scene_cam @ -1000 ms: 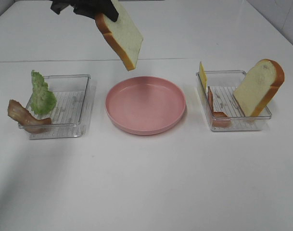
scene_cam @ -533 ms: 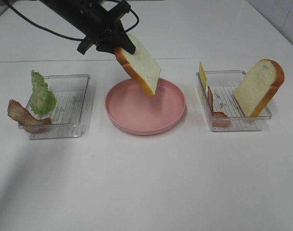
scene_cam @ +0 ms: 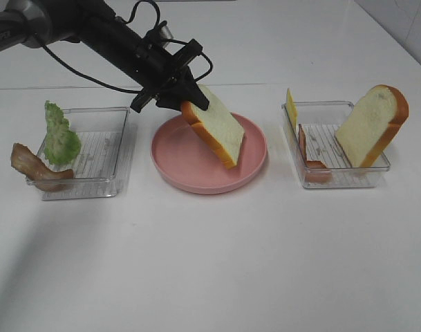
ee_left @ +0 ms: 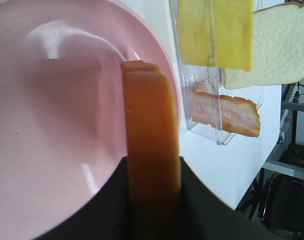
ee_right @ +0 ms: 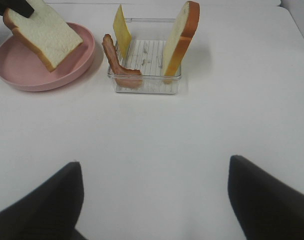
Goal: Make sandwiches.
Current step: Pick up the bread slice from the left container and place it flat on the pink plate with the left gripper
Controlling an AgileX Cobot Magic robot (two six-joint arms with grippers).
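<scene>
One bread slice (scene_cam: 217, 128), crust pinched in left gripper (scene_cam: 189, 104), now down from high over tabletop's far edge onto pink plate (scene_cam: 196, 185) mid-tabletop, tilted, lower corner at plate floor. Base layer nearly placed. Right gripper (ee_right: 154, 165) wide, empty.

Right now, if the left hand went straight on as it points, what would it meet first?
The pink plate: the bread slice in the left hand leads, its lower corner reaching the plate first. It may already touch; depth is unclear.
</scene>
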